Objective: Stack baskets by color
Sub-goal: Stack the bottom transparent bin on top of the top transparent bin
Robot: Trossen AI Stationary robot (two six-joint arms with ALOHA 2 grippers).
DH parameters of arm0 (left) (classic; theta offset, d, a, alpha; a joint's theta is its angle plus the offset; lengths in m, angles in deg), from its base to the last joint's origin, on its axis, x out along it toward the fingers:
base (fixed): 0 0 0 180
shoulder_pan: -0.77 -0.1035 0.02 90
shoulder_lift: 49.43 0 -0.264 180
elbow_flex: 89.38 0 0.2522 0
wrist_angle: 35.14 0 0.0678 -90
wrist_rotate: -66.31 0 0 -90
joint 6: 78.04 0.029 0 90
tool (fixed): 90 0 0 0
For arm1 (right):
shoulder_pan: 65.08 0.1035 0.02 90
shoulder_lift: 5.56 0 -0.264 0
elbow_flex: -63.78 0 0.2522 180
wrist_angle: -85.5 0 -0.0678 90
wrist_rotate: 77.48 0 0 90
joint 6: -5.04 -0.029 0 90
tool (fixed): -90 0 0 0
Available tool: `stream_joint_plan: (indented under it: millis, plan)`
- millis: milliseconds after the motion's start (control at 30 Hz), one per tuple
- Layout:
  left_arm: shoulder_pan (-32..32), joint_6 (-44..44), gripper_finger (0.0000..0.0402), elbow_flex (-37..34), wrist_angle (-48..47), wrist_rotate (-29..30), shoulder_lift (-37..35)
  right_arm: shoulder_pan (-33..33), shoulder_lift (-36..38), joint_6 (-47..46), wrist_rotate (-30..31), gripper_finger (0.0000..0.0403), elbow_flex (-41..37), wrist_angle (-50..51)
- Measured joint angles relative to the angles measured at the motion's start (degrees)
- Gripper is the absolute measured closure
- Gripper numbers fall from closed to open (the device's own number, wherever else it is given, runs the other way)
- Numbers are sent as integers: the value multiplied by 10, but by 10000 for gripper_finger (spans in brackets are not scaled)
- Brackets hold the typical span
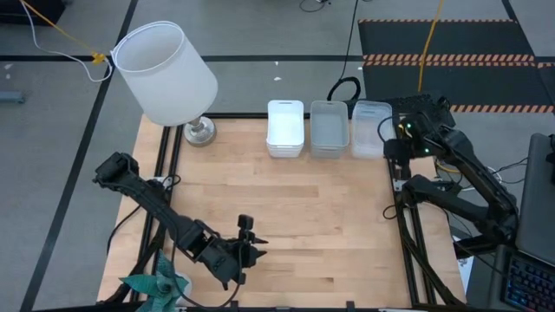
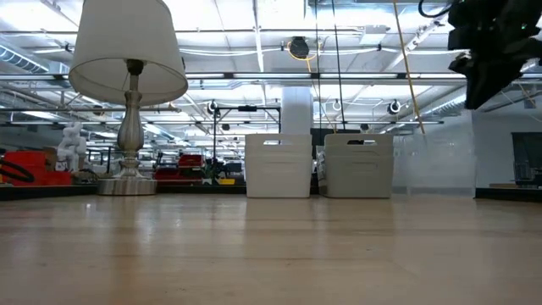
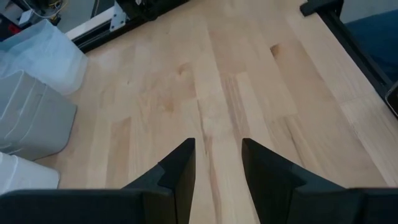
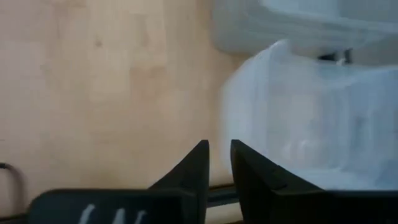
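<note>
Three stacks of baskets stand side by side, their bottoms on the table, at its far edge: white (image 1: 285, 127), grey (image 1: 329, 127) and clear (image 1: 371, 128). My right gripper (image 4: 219, 146) hovers above the near right corner of the clear stack (image 4: 311, 112). Its fingers stand a narrow gap apart with nothing between them. In the low view it hangs well above the clear stack (image 2: 432, 161). My left gripper (image 3: 217, 146) waits open over bare wood near the table's front edge (image 1: 257, 245), pointing rightward across the table.
A lamp with a big white shade (image 1: 165, 74) stands on its metal foot (image 1: 199, 132) at the far left corner. A teal star-shaped object (image 1: 156, 284) lies at the front left. Bare wood (image 1: 329, 217) spreads between the stacks and my left gripper.
</note>
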Motion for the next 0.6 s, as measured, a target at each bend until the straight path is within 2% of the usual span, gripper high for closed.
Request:
stream_joint_plan:
  millis: [100,267,333,467,600]
  plan:
    - [-6,10,270,0,15,0,0,13,-5,-51,25,367,-12,4]
    - [-11,26,270,0,39,-2,0,22,-21,-26,51,398,-80,-7]
    - [-11,30,270,0,40,-2,0,28,-25,-16,73,401,-108,-31]
    - [-10,31,270,0,39,-5,0,39,-25,-24,161,400,-143,-108]
    - [-10,36,270,0,38,-17,0,41,-25,-24,184,402,-147,-150]
